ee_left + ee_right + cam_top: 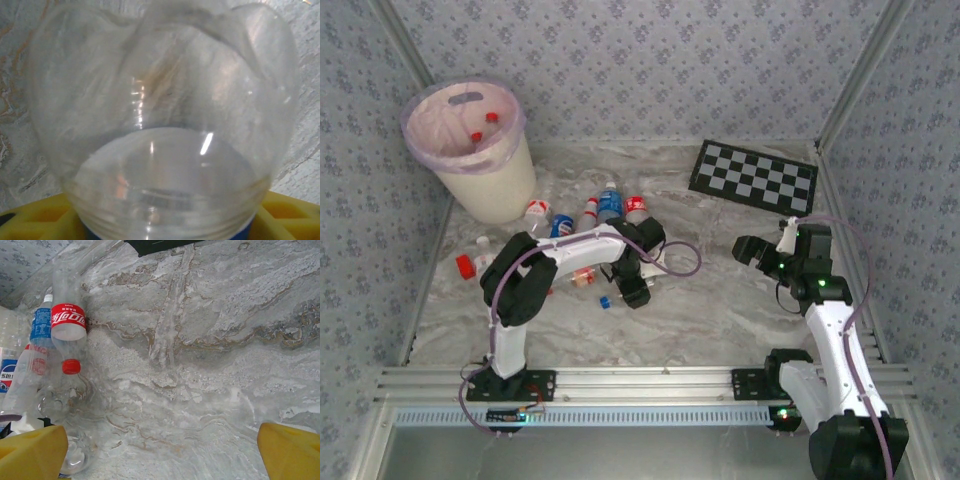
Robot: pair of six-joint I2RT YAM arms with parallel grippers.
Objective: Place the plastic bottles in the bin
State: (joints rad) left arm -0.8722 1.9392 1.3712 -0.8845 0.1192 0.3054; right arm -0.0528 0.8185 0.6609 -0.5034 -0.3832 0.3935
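One clear bottle (160, 115) sits between yellow fingers (35, 217) of left gripper (632, 290); clamped or not, cannot tell. Jaws of right gripper (162, 452) stand wide over marble tabletop (215, 365); red-labelled bottle (68, 322) ahead-left of it. The bin (505, 195) well apart, up-left of left gripper.

Blue-patterned walls (650, 60), tabletop (740, 310) seemingly marble, evenly lit

Grey-veined marble-patterned table (740, 300), cream bin (498, 185) stood at the far left corner, black-and-white checkerboard (755, 175) laid flat at far right, plastic bottles (610, 205) strewn on their sides near the bin, small blue cap on the bottle at the left gripper, nearer the front.
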